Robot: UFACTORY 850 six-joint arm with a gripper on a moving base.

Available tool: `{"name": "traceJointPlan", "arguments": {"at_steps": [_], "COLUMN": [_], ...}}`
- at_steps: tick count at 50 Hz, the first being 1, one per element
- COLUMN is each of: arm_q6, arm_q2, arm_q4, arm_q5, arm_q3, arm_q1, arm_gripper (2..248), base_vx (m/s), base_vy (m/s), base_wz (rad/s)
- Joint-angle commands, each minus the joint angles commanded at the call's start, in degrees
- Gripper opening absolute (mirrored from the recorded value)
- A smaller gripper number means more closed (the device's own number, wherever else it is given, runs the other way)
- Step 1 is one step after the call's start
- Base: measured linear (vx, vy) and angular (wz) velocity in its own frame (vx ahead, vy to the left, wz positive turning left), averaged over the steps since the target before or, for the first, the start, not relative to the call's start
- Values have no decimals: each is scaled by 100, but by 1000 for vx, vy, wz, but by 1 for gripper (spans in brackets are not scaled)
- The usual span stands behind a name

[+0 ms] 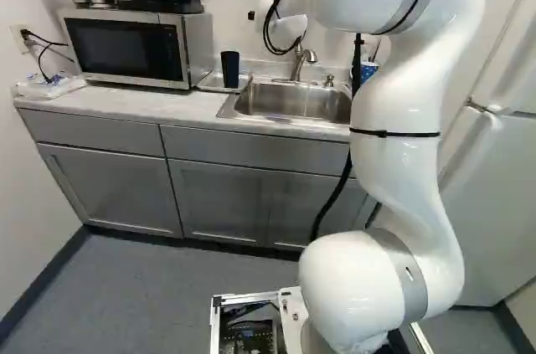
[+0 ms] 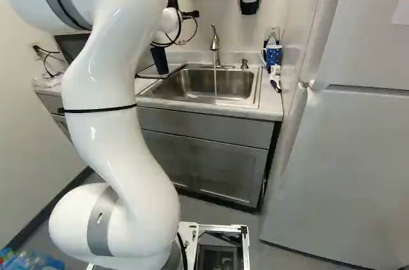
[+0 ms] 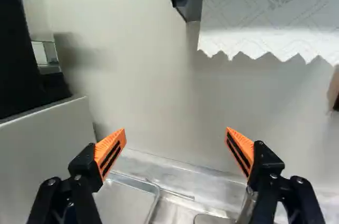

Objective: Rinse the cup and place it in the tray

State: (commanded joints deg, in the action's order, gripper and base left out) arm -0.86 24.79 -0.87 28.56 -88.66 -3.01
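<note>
The gripper (image 2: 192,0) is raised above the back of the counter. In the wrist view the gripper (image 3: 175,147) stands wide open, nothing between its orange pads. A dark cup (image 1: 230,69) stands upright on the tray (image 1: 206,83), between microwave and sink; the same cup (image 2: 160,60) shows left of the sink in the right base view. The wrist view catches part of the tray (image 3: 124,198) below the fingers, but no cup. Right of the tray is the metal sink (image 1: 293,101) with its faucet (image 2: 215,43); a thin stream appears to fall from the spout.
A microwave (image 1: 126,48) with a coffee maker on top stands left of the tray. Paper towel (image 3: 265,12) hangs from a wall holder ahead of the gripper. A blue dotted cup (image 2: 273,55) is right of the sink, near the fridge (image 2: 345,168). Grey cabinets (image 1: 218,195) front the counter.
</note>
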Motion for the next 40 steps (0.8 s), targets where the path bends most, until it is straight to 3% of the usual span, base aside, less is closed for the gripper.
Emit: {"name": "traceJointPlan", "arguments": {"at_steps": [25,40], "arm_q6": [0,0], "arm_q2": [478,942], "arm_q4": [0,0], "arm_q5": [-209,-437], "arm_q3": [-583,-1167], "arm_q1": [303,388], "arm_gripper": [247,247], "base_vx": [0,0], "base_vy": [0,0], "base_wz": [0,0]}}
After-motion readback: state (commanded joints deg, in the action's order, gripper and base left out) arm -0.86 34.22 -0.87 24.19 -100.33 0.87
